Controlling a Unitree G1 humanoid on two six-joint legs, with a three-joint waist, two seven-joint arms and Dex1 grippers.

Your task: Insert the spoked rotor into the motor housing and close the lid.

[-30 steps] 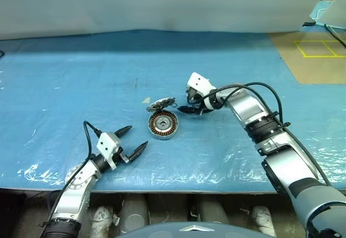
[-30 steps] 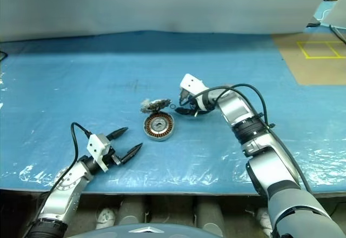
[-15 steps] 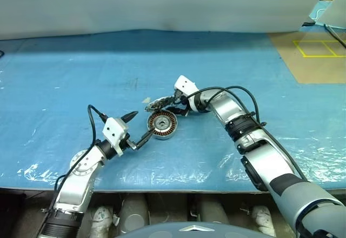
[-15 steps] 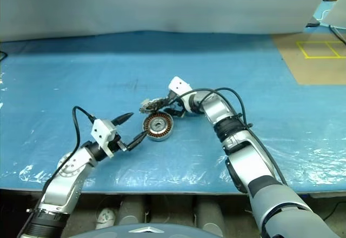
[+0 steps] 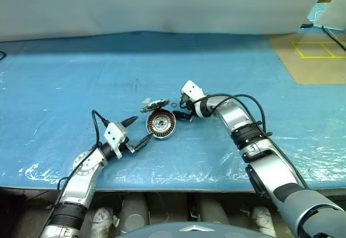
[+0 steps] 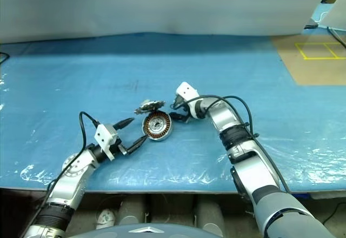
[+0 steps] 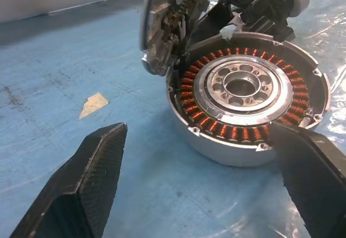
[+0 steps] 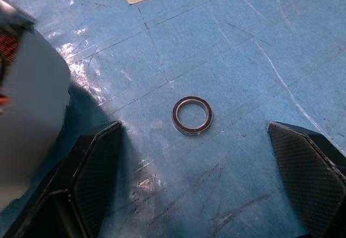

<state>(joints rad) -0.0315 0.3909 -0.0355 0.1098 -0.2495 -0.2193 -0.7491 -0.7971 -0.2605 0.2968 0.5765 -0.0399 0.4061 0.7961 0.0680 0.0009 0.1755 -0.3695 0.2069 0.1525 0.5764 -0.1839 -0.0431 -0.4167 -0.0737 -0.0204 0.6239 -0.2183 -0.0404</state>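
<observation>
Motor housing (image 5: 161,125) sits on the blue plastic sheet (image 5: 65,86), open side up, copper windings ringing a silver centre. Lid (image 5: 154,106) stands tilted up off the housing's far rim, hinged there, not closed.

Left gripper (image 5: 135,132) fingers spread wide, holding nothing; housing lies just ahead of it, one fingertip close beside the near wall, the other out to the open side.

Right gripper (image 5: 182,110) also spread wide and empty, tips down by the housing's far-right side. A small thin metal ring (image 8: 192,114) lies flat on the sheet between its two fingers, touching neither.
</observation>
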